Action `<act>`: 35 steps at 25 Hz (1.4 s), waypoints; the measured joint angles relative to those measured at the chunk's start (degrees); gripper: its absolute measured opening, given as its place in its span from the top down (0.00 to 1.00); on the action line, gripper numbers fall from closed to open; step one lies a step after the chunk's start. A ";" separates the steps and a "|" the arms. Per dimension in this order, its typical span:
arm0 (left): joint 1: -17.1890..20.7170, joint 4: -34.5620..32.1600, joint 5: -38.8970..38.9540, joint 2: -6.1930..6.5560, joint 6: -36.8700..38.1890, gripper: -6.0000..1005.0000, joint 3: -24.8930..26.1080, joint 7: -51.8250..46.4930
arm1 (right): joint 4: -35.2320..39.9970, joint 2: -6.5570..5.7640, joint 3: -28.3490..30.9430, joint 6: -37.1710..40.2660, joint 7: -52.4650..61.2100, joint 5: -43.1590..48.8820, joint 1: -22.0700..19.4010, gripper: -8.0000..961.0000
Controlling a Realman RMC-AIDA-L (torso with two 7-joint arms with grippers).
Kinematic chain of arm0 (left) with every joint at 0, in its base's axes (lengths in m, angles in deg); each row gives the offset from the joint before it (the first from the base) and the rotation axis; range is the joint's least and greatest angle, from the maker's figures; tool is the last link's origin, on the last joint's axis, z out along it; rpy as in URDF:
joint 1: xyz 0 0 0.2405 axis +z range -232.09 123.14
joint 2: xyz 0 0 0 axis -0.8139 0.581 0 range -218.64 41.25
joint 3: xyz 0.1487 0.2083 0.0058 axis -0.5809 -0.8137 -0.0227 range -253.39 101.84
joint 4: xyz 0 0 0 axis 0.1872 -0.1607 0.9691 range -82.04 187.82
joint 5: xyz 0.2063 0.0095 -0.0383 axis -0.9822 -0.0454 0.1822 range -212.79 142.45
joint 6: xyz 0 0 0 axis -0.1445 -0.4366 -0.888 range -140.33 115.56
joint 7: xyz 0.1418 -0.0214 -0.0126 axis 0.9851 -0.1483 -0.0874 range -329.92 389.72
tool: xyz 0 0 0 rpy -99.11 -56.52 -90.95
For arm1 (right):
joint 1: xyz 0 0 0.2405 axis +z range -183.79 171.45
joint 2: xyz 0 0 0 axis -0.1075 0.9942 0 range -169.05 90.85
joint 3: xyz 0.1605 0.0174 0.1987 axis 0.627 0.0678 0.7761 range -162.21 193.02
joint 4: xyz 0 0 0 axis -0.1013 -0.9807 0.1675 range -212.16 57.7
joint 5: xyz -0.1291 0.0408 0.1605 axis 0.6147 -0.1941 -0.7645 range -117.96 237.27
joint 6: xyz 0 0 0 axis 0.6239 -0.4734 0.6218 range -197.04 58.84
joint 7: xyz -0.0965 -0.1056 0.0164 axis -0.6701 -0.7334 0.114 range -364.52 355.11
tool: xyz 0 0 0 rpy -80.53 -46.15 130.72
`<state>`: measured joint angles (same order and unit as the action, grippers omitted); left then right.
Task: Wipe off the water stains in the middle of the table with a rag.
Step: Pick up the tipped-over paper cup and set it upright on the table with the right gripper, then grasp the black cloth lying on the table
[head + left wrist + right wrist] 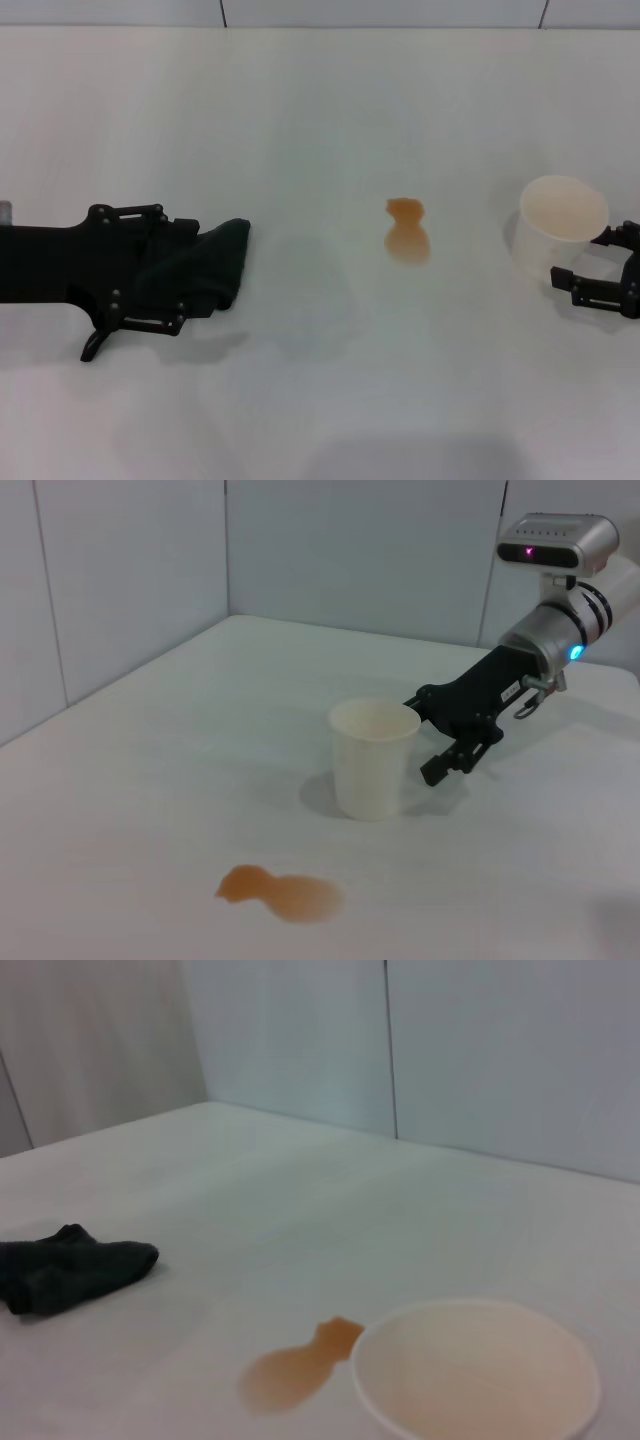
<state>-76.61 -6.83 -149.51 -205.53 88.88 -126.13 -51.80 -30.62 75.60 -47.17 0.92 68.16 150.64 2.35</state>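
Note:
The water stains [407,235] are a small orange-brown patch in the middle of the white table [320,110]; they also show in the left wrist view [280,892] and the right wrist view [295,1370]. The dark rag [218,262] lies crumpled on the table at the left, well apart from the stains; it also shows in the right wrist view [70,1270]. My left gripper [168,268] is raised over the rag, open, with one finger on each side of it. My right gripper [580,258] is open at the far right and also shows in the left wrist view [425,740].
A white paper cup [562,215] stands upright right of the stains, right beside the right gripper's fingertips; it also shows in the left wrist view [373,760] and the right wrist view [475,1380]. Grey wall panels [350,550] stand behind the table's far edge.

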 joint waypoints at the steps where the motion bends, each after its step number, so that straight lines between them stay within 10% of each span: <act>1: 0.07 -0.05 0.00 -0.02 0.00 0.13 0.00 0.00 | 0.14 0.00 0.03 0.28 0.25 0.28 -0.12 0.11; 35: 0.26 -0.05 0.70 -0.05 -0.45 0.13 0.70 0.49 | 32.51 0.34 -0.46 18.04 18.34 2.14 -7.37 0.11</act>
<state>-76.35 -6.87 -148.81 -205.59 88.43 -125.43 -51.32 1.89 75.94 -47.63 18.97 86.49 152.78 -5.02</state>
